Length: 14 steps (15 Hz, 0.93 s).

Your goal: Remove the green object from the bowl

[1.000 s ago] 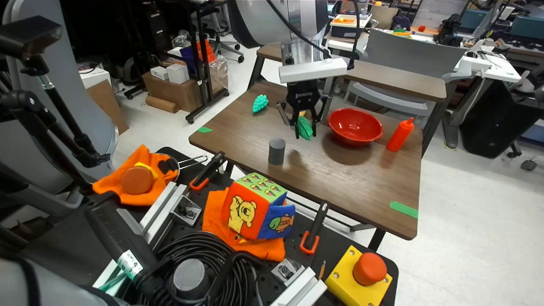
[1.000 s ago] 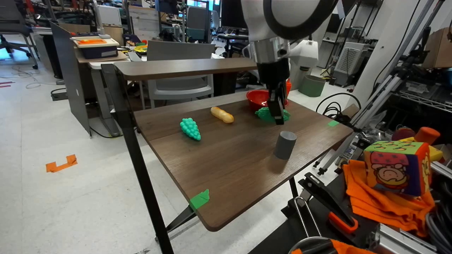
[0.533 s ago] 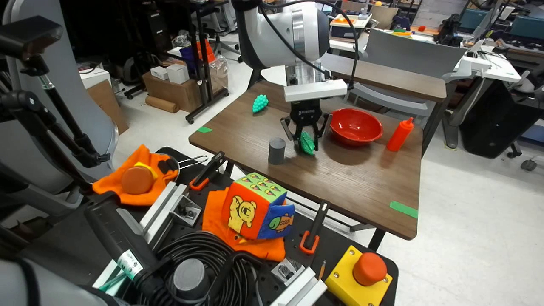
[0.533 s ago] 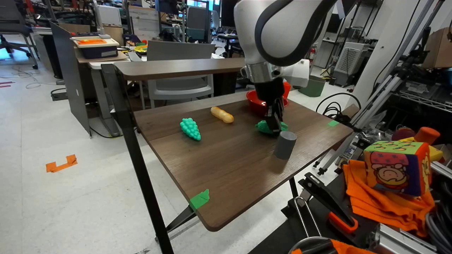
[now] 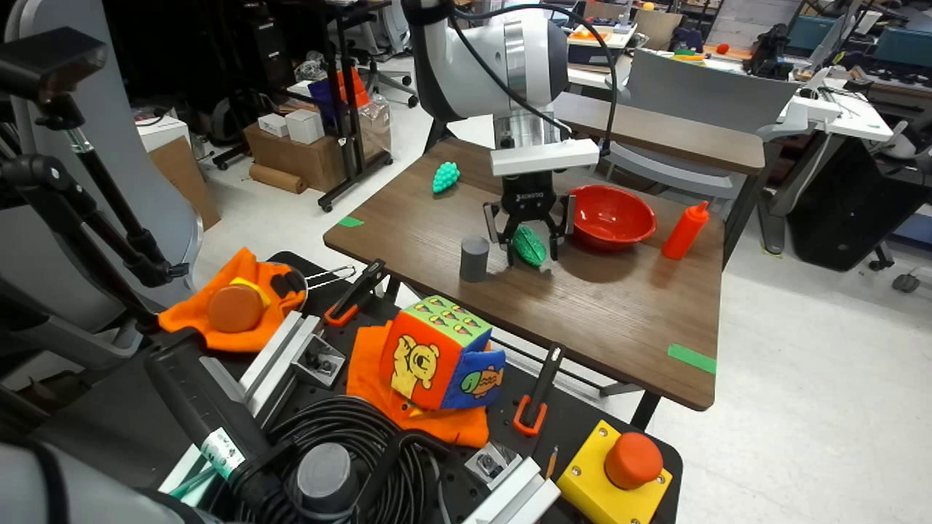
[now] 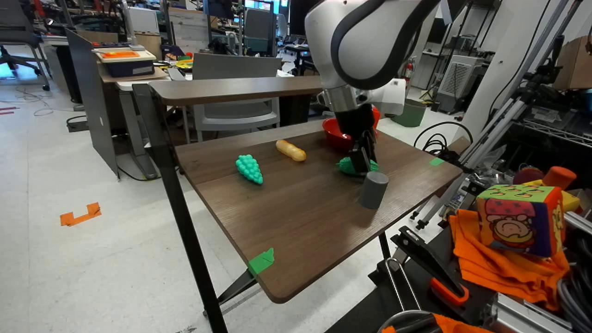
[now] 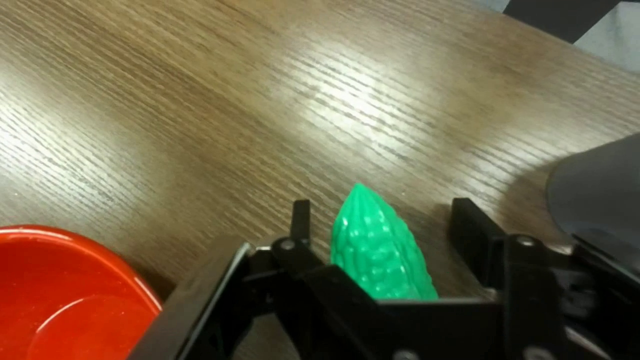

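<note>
Wrist view: the gripper has its jaws parted, wider than the green lump between them, with the table showing on both sides of its pointed tip; they have hold of nothing. The lump lies on the table, outside the red bowl and near it, a strip of tabletop between them. The bowl stands upright, its inner wall and floor showing bare, glossy red from the wrist and in an exterior view. Just past the bowl, on the side away from the gripper, is a red bottle; what fills it cannot be told. On the gripper's other side stands a grey cylinder, and whether it is hollow cannot be told either. Bread and teal grapes lie elsewhere on the table. Behind, in an exterior view, a dark tub has an orange thing on its pale lid, and the inside of a green bin is hidden.
</note>
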### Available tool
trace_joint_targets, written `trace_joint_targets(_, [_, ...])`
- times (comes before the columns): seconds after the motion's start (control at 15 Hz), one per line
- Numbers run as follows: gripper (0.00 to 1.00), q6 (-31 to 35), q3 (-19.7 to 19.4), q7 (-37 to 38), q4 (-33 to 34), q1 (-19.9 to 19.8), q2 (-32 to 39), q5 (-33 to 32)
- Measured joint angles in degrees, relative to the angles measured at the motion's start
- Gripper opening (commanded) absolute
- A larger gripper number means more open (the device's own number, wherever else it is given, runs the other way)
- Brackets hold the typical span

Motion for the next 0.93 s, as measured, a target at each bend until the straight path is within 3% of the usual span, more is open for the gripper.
trace_joint_targets(0.27, [1.0,-2.77,1.03,-0.05,-1.72,-0.49,-3.38,3.25])
trace_joint_targets(0.53, [1.0,-7.16,4.05,-1.5,-6.62,-3.88,-14.35,14.09])
trace_joint_targets(0.67, [1.0,-7.77,4.47,-1.82,-8.4,-4.84,-17.71,15.31])
trace_joint_targets(0.93, [1.0,-7.75,4.61,-1.83,-9.48,-4.91,-17.84,15.53])
